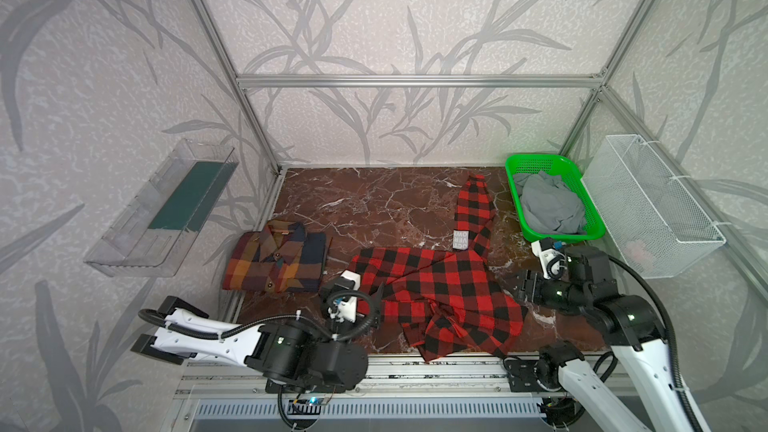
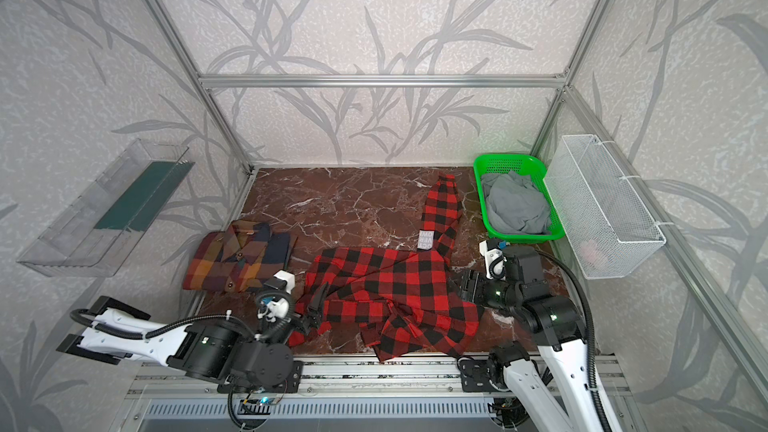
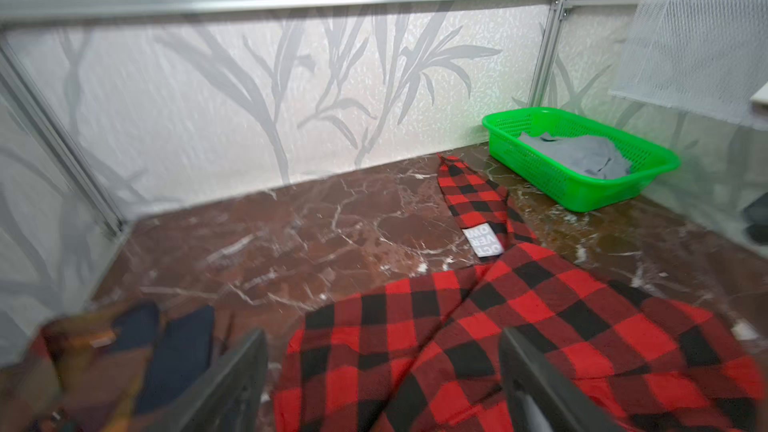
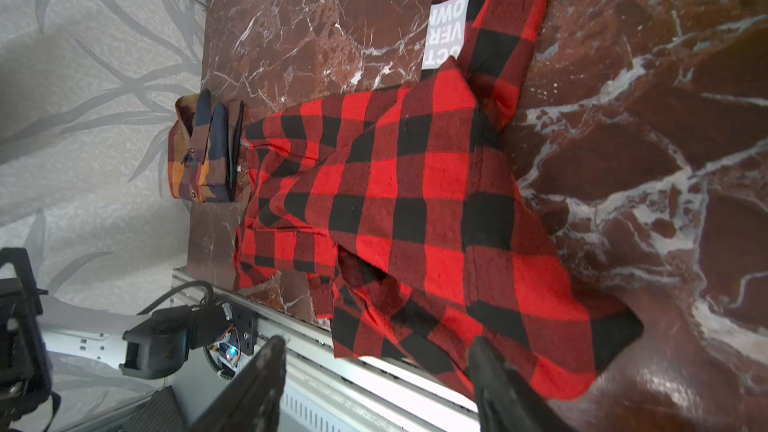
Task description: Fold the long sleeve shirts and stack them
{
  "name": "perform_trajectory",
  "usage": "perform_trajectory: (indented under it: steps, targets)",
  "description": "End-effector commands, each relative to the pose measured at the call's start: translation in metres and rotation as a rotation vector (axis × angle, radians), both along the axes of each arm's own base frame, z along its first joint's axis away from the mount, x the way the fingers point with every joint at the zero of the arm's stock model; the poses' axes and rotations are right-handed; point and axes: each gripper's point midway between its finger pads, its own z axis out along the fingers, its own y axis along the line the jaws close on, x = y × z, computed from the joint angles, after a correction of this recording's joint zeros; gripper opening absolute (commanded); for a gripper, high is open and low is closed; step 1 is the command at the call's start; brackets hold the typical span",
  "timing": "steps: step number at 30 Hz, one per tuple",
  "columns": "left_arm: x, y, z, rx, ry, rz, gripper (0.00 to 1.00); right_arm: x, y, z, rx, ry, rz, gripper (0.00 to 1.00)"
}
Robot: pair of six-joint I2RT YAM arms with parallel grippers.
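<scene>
The dark red marble counter fills the floor of the cell. Most of its front half is taken by the red-and-black check shirt, which lies unfolded and rumpled, one sleeve running toward the back wall beside the green basket and its lower hem reaching the counter's front edge. On the right wall hangs a white mesh basket, and on the left wall a clear plastic tray. The brown, orange and maroon plaid shirt sits folded into a neat rectangle at the counter's left side, just beside the check shirt and not under it. The green basket stands in the back right corner with a grey cloth bunched inside. The left end effector hovers at the check shirt's left edge, jaws spread wide over the fabric, gripping nothing. The right end effector is at the shirt's right edge, jaws likewise apart and empty. A small white label lies against the sleeve.
</scene>
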Motion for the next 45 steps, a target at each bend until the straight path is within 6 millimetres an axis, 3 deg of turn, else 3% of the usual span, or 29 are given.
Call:
perform_trajectory:
  steps: [1,3,5,8,12,17,23,24,27,34,38,41,43,45]
  targets:
    - [0.007,0.003,0.004,-0.015,-0.034,-0.008,0.99,0.052,0.01,-0.013,0.028,-0.019,-0.042,0.69]
    - [0.019,0.019,-0.003,-0.031,0.025,0.026,0.99,0.078,0.008,-0.023,-0.014,0.004,-0.08,0.69]
    - [0.03,0.023,-0.015,-0.001,0.103,0.042,0.99,0.103,0.004,-0.029,-0.065,0.006,-0.117,0.69]
    - [0.049,0.012,-0.042,0.076,0.244,0.068,0.99,0.134,-0.003,-0.044,-0.128,0.02,-0.165,0.7]
    - [0.08,-0.006,-0.078,0.106,0.504,0.086,1.0,0.161,-0.012,-0.072,-0.179,0.076,-0.221,0.7]
    - [0.121,0.01,-0.119,0.111,0.738,0.213,0.99,0.186,-0.024,-0.101,-0.237,0.128,-0.268,0.7]
    - [0.156,0.009,-0.154,0.055,0.897,0.244,0.99,0.213,-0.019,-0.129,-0.214,0.207,-0.283,0.68]
    - [0.16,0.008,-0.159,0.063,0.912,0.25,0.99,0.217,-0.018,-0.127,-0.213,0.2,-0.283,0.68]
    - [0.17,0.01,-0.178,0.114,0.967,0.269,0.99,0.227,-0.02,-0.147,-0.24,0.237,-0.291,0.67]
    - [0.176,0.02,-0.219,0.148,1.139,0.288,0.96,0.238,-0.025,-0.172,-0.232,0.285,-0.349,0.57]
    - [0.174,0.018,-0.239,0.163,1.213,0.283,0.86,0.247,-0.019,-0.178,-0.208,0.294,-0.337,0.35]
    - [0.178,0.02,-0.243,0.171,1.227,0.297,0.69,0.253,-0.014,-0.171,-0.179,0.273,-0.333,0.15]
    - [0.185,0.025,-0.239,0.158,1.211,0.315,0.5,0.26,-0.011,-0.149,-0.153,0.214,-0.335,0.03]
    - [0.193,0.029,-0.233,0.132,1.195,0.33,0.34,0.268,-0.008,-0.115,-0.143,0.124,-0.332,0.0]
